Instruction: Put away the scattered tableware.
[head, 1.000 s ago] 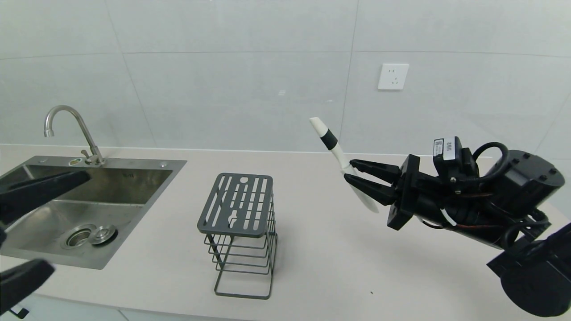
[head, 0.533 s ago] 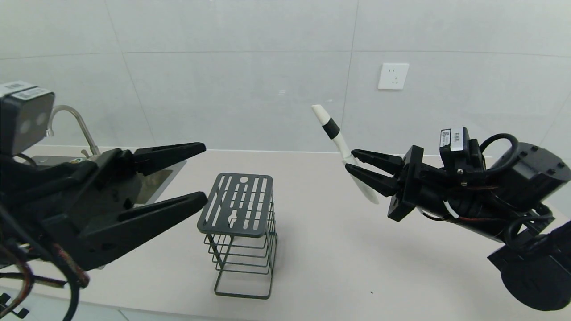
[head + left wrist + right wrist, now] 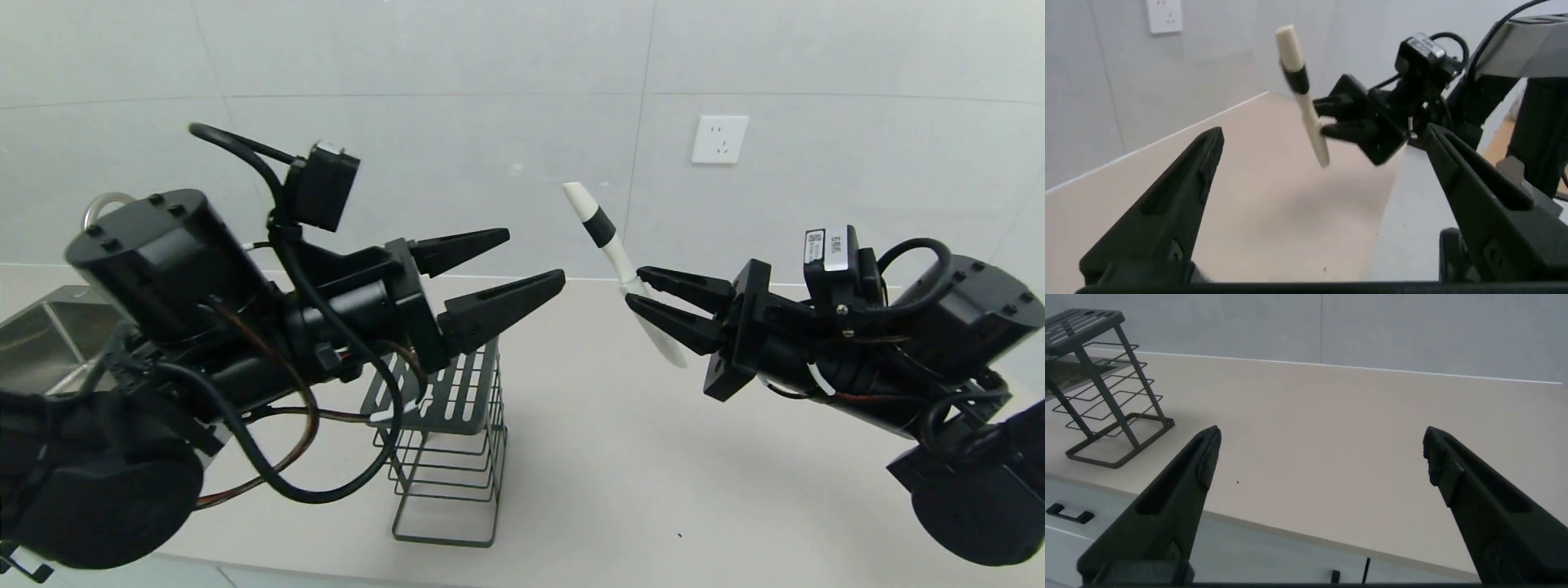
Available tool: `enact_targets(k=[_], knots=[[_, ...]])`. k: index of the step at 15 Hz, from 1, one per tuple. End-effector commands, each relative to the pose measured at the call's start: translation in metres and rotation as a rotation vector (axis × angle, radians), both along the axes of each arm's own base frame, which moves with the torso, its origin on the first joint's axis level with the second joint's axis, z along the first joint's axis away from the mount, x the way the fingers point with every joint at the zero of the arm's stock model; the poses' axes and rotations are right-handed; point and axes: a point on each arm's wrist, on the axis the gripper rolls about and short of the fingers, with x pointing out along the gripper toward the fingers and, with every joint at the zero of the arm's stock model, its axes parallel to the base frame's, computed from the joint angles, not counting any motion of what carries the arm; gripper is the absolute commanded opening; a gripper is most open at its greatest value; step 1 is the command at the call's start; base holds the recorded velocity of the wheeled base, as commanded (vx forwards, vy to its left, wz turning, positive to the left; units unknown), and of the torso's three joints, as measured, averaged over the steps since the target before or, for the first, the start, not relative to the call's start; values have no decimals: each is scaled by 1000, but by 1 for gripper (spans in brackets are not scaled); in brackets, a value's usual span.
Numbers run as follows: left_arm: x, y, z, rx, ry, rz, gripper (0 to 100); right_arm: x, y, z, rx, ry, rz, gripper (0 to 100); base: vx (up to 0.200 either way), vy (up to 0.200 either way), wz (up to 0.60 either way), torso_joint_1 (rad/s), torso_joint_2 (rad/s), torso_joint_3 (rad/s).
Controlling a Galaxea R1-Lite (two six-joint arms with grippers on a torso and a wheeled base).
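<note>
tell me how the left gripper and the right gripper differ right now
The left gripper is open with nothing between its fingers, while the right gripper is shut on a white utensil that sticks up at a tilt. The left gripper hangs above the wire rack; the right gripper hangs above bare counter beside the rack. Both are black, two-fingered, raised off the counter and pointing toward each other.

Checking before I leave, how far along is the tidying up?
Nothing looks stored: the rack shows no tableware. In hand: the right gripper grips the white utensil above the counter, left gripper open opposite. Left: slotting it into the rack.
</note>
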Motion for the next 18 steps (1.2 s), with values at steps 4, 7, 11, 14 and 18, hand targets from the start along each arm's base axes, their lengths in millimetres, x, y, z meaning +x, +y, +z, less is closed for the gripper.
enact_targets(k=[4, 7, 11, 14, 18], knots=[[35, -32, -23, -21, -13, 8, 100, -2, 2, 1, 2, -3, 10, 0, 0, 0, 0, 0, 0, 0], [38, -51, -23, -72, -80, -33, 100, -5, 2, 5, 7, -13, 13, 0, 0, 0, 0, 0, 0, 0], [33, -59, -19, -103, -96, -68, 100, -9, 3, 7, 10, -20, 23, 0, 0, 0, 0, 0, 0, 0], [35, -64, -11, -193, -139, -94, 100, -10, 2, 8, 10, -20, 23, 0, 0, 0, 0, 0, 0, 0], [35, -65, -8, -211, -123, -106, 100, -10, 2, 9, 12, -27, 22, 0, 0, 0, 0, 0, 0, 0]])
